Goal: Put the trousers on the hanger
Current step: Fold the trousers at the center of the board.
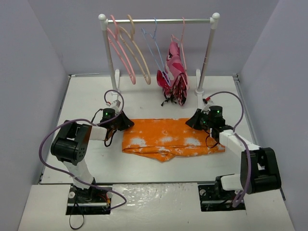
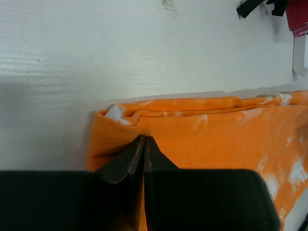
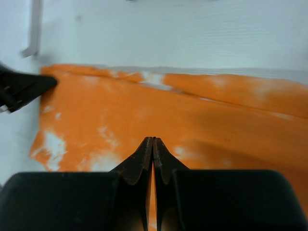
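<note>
The long orange cloth trousers with white blotches (image 1: 168,139) lie flat in front of the white clothes rack (image 1: 159,20), the left gripper (image 1: 126,124) pinched shut on their rack-side edge and the right gripper shut and empty above them, while the bright pink plastic hanger (image 1: 126,67) hangs at the rack's left end.

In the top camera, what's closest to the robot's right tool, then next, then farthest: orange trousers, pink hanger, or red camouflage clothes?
1. The trousers: lying under the right tool, at their right end.
2. The red camouflage clothes: hanging at the rail's right side, behind the tool.
3. The pink hanger: at the rail's far left end.
</note>
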